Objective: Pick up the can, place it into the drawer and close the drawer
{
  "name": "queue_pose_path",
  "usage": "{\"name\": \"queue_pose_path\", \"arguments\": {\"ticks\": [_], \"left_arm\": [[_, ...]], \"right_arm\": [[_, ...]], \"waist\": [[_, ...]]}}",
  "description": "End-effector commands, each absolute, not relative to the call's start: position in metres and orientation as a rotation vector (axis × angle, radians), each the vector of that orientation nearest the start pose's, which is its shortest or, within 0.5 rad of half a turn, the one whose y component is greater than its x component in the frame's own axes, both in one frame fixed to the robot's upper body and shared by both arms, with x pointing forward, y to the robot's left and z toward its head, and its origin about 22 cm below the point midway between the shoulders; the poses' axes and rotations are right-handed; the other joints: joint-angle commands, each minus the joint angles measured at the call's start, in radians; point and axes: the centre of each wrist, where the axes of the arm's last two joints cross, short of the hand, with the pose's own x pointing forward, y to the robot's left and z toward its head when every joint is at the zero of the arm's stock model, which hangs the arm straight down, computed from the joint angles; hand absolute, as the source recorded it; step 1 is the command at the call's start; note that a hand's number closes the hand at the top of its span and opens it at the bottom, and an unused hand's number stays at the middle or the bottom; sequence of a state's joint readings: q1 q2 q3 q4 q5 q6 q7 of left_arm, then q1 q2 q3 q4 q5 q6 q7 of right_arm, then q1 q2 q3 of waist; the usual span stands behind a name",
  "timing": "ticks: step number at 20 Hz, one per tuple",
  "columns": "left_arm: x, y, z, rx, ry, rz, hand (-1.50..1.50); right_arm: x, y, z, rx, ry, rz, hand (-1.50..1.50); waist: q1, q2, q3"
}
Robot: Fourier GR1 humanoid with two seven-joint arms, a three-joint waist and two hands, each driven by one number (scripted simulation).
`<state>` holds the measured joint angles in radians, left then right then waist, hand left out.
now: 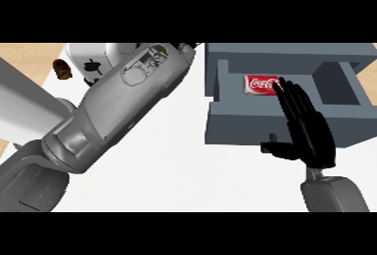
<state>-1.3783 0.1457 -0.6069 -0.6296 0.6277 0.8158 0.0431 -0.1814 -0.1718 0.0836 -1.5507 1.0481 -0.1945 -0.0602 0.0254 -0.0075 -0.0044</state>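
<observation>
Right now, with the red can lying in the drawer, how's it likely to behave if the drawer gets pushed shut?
The can seems to lie on its side in the drawer, so it may roll or slide a little when pushed. The drawer's walls should probably contain it. The right robot hand, fingers straight, reaches over the front wall near the can, so a push looks feasible.

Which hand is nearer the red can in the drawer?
Right. The right hand reaches its fingertips beside the can; the left forearm lies across the counter, its hand hidden.
</observation>
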Motion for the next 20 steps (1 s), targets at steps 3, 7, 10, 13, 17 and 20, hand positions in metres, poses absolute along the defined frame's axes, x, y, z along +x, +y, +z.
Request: {"name": "queue_pose_path", "arguments": {"ticks": [3,7,10,13,17,20], "left_arm": [[0.419,0.039,0.219,0.233,-1.783,-0.040,-1.50],[0.424,0.071,0.222,0.253,-1.784,-0.037,-1.50],[0.412,0.081,0.219,0.233,-1.781,-0.052,-1.50],[0.410,0.077,0.243,0.228,-1.747,-0.033,-1.50],[0.407,0.102,0.216,0.253,-1.747,-0.035,-1.50],[0.396,0.099,0.208,0.229,-1.723,-0.056,-1.50]], "right_arm": [[0.319,-0.232,0.016,-1.075,-1.645,0.904,-1.50],[0.328,-0.241,0.002,-1.119,-1.640,0.937,-1.50],[0.337,-0.230,-0.002,-1.161,-1.608,0.953,-1.50],[0.345,-0.236,-0.014,-1.201,-1.619,0.956,-1.50],[0.362,-0.228,-0.014,-1.275,-1.650,0.896,-1.50],[0.384,-0.219,0.000,-1.295,-1.657,0.884,-1.50]], "waist": [[0.020,0.004,0.005],[0.018,0.008,0.005],[0.033,0.003,0.005],[0.031,0.007,0.006],[0.038,0.015,0.006],[0.050,0.016,0.006]]}}
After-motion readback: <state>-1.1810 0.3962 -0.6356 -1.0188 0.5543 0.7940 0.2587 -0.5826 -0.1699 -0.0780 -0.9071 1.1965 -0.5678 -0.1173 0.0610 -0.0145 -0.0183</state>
